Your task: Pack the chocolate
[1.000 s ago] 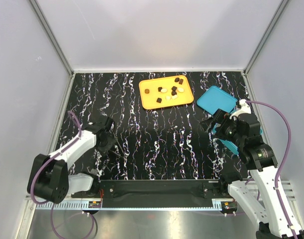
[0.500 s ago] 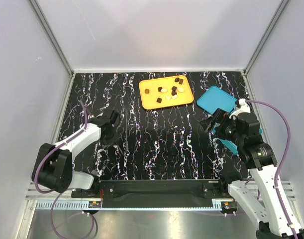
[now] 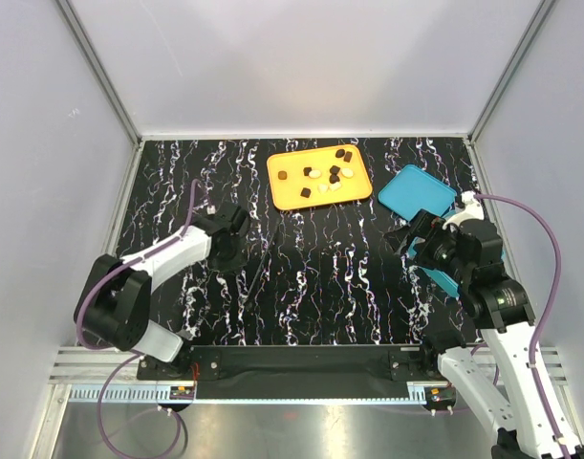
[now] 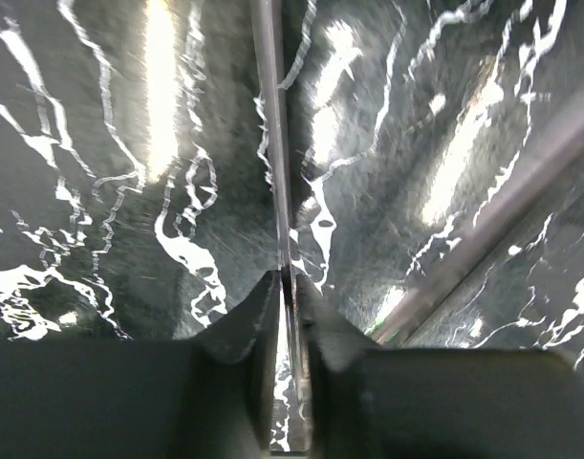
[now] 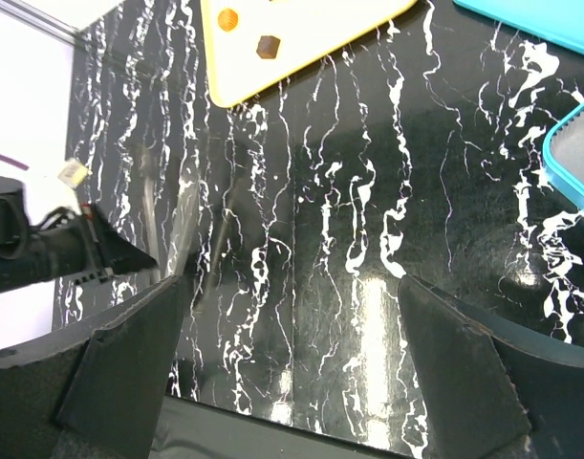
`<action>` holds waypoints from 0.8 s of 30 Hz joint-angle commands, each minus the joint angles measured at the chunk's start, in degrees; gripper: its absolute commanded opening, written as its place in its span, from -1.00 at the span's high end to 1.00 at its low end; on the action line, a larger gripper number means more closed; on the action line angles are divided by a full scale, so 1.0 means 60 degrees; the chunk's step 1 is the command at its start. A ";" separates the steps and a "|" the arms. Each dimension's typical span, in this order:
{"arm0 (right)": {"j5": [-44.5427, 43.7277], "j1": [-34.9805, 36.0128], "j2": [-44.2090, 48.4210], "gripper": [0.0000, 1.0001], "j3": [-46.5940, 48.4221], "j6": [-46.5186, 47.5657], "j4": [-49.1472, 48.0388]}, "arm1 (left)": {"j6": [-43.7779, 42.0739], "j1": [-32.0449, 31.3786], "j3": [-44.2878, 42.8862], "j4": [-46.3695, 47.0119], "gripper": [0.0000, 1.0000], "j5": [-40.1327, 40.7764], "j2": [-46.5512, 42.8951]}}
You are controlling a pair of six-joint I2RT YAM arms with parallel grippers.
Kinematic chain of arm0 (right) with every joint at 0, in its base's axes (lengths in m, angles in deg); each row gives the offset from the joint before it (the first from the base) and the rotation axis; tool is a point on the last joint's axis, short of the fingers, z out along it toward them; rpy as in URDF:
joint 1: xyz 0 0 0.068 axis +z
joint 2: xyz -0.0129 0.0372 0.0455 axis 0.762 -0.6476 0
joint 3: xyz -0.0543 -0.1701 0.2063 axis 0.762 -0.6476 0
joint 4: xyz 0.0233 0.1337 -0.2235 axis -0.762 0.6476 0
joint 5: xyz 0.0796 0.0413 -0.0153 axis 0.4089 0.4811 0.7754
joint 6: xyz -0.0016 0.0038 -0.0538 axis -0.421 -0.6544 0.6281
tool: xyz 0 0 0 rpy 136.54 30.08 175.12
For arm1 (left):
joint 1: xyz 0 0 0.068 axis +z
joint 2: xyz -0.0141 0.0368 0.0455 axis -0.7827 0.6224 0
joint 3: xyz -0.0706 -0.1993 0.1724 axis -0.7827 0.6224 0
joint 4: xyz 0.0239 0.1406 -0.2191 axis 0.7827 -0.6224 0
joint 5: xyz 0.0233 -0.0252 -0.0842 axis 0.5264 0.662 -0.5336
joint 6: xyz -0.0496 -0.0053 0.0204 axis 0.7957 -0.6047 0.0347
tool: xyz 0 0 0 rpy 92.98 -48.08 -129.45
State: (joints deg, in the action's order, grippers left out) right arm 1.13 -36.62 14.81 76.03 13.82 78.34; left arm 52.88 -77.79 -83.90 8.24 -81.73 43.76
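Several small chocolate pieces (image 3: 335,173), dark brown and cream-white, lie on the orange tray (image 3: 287,196) at the back centre. Two brown pieces (image 5: 267,45) show on the tray (image 5: 301,38) in the right wrist view. My left gripper (image 3: 236,254) is at mid-left of the table, well short of the tray, shut (image 4: 290,287) on a thin bar of a tong-like tool. The tool also shows in the right wrist view (image 5: 172,229). My right gripper (image 3: 406,239) hangs wide open and empty (image 5: 292,382) over bare table, right of centre.
A teal lid (image 3: 416,194) lies flat at the back right. The teal box (image 3: 444,282) sits under my right arm; its rim shows in the right wrist view (image 5: 578,153). The table is black marble-patterned, with grey walls on three sides.
My left gripper has swung right and away from the near edge, toward the table's middle, and closed on the thin tong-like tool. The right arm has barely moved.
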 commanded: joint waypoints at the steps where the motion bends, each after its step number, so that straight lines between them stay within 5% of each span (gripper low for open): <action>1: 0.0085 0.0028 0.0105 -0.99 0.0285 0.0175 -0.0390 | -0.0474 -0.0292 -0.0207 -0.0109 0.62 0.0039 0.0266; 8: 0.0026 0.0043 0.0193 -0.99 0.0315 0.0264 -0.0171 | -0.0460 -0.0527 -0.0310 -0.0593 0.19 0.0289 0.0341; 11: 0.0041 0.0043 0.0280 -0.99 0.0387 0.0366 -0.0127 | -0.0591 -0.0746 -0.0485 -0.0638 -0.23 0.0318 -0.0228; 14: 0.0012 0.0042 0.0368 -0.99 0.0461 0.0439 -0.0083 | -0.1043 -0.0863 -0.0675 -0.0448 -0.98 0.0085 -0.1047; 24: -0.0032 0.0043 0.0398 -0.99 0.0431 0.0410 0.0049 | -0.2232 -0.0937 -0.1115 -0.0110 -0.98 0.0069 -0.1053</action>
State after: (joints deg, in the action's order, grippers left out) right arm 1.11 -36.62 16.99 76.86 15.55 78.86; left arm 42.76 -83.23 -89.08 7.24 -81.54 34.56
